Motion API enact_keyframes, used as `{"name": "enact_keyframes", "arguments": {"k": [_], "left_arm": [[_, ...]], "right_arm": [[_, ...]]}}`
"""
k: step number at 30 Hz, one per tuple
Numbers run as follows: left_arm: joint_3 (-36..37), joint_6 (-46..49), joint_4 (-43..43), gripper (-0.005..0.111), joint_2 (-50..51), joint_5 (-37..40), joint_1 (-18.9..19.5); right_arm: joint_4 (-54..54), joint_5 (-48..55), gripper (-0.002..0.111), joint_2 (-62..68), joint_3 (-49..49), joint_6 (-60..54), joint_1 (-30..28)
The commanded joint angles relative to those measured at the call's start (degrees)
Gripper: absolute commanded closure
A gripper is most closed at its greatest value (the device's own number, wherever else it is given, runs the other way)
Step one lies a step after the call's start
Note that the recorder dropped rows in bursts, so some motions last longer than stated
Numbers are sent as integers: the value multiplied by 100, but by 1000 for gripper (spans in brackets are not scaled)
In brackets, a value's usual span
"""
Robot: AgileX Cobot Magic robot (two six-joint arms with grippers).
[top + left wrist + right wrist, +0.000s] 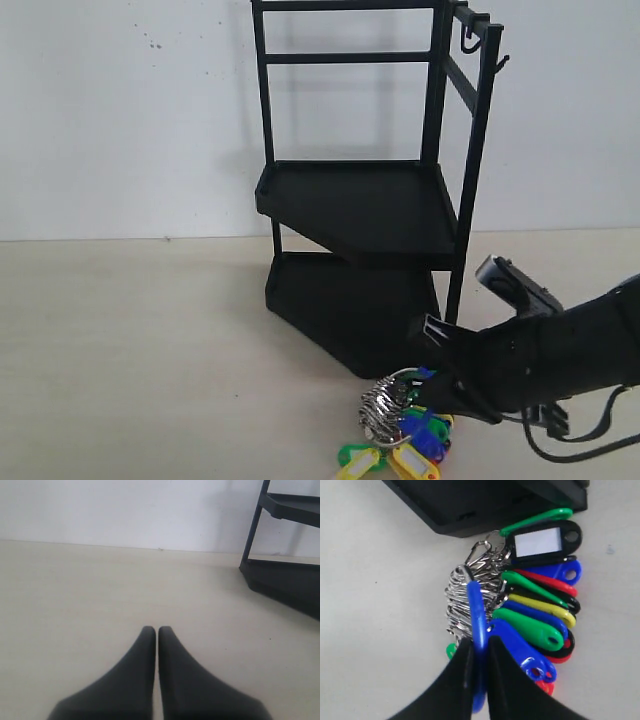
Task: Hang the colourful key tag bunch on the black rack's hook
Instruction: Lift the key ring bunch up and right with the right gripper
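While the right claw is clenched on the blue sleeve of the colourful key tag bunch, the whole move ahead of me turns on height. The bunch sits low in the exterior view, right of centre at the bottom edge, just in front of the black rack. The hook I want is far up in the upper right of that frame, jutting outward from the front corner post. So the target lies almost straight above the claw and a little to the right, well apart from it.

The sleeved stretch of wire runs lengthwise between the two fingers. The metal rings are bunched beside it, and the plastic tags fan out to one side. They look to me to be lying on the table, though I cannot be sure whether any have left it. The rack's lower tray is very close to the bunch, so I would lift clear of it before swinging toward the post.

A second hook hangs under the top side rail, near the one I want, and I must not confuse them.

My right arm is plainly the nearer one. The left claw is pressed closed on nothing over bare table and does not show in the exterior view. The table is pale and smooth, the wall behind is plain white, and I see free room to the right of the rack.
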Motion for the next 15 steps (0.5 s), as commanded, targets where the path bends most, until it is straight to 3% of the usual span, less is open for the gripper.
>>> {"name": "enact_keyframes", "arguments": {"k": [1,15], "left_arm": [[-8,20,18,102,-12,-23,-6],[-8,20,18,102,-12,-23,-6]], "right_arm": [[-568,-213,108,-817,387,114,3],[-1178,-604,108,-3757,624,-568,3]]}}
